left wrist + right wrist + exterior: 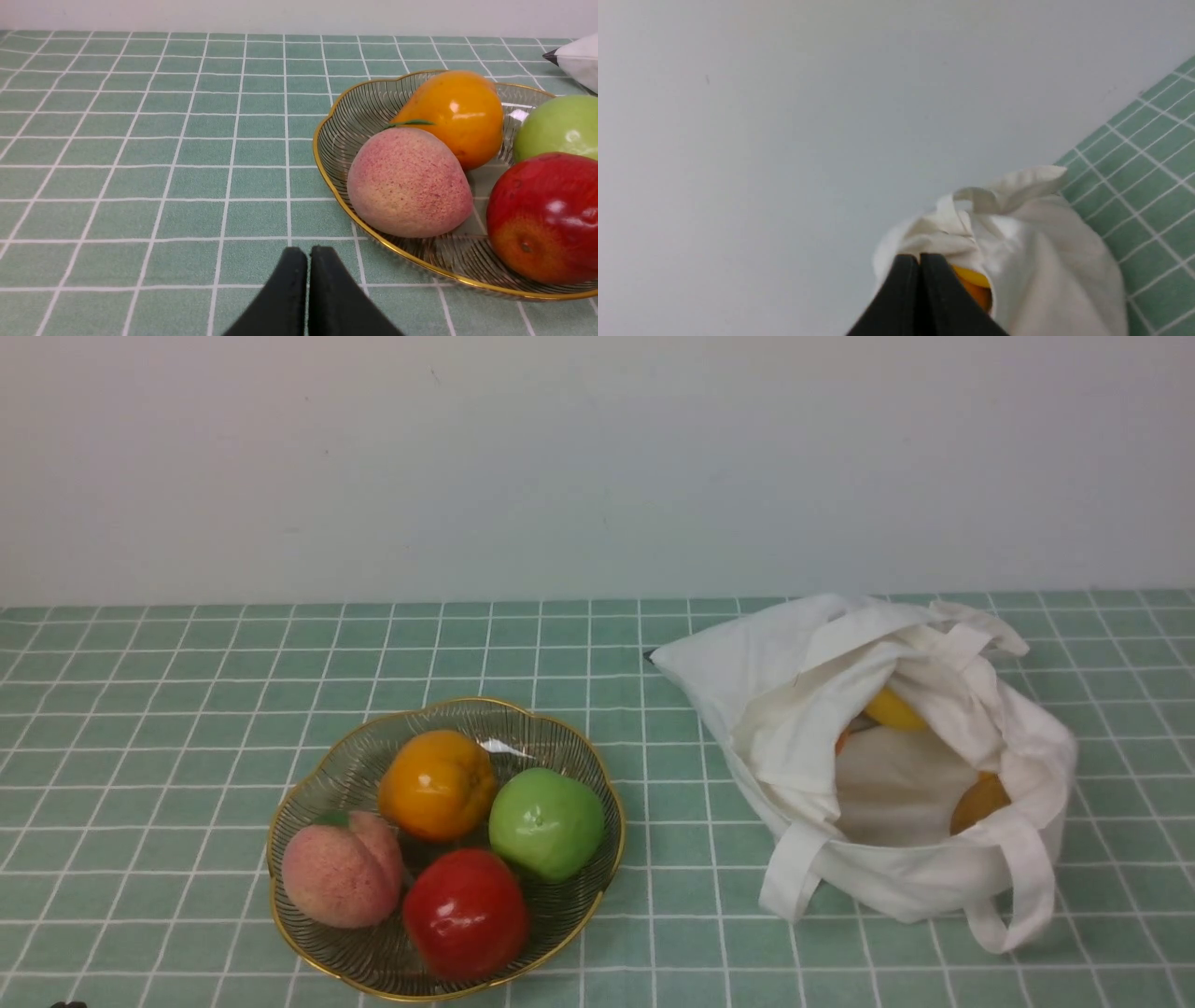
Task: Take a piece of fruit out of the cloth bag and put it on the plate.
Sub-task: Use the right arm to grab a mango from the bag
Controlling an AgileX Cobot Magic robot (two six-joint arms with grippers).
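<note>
The cloth bag (794, 681) lies slumped at the right of the table with its mouth open toward me. A glossy yellow piece of fruit (894, 709) peeks from under its upper fold; in the right wrist view it shows yellow above a separate orange fruit. The glass plate (308, 803) with its gold rim sits front left and holds several fruits. My right gripper (920, 255) is shut and empty, short of the bag (1045, 261). My left gripper (308, 249) is shut and empty over the cloth, beside the plate's rim (327, 172). Neither arm shows in the front view.
On the plate lie an orange fruit (437, 784), a green apple (546, 821), a red apple (465, 913) and a pink peach (341, 868). A duller brownish-yellow fruit (978, 801) rests inside the bag. A green checked tablecloth (187, 709) covers the table; a pale wall stands behind.
</note>
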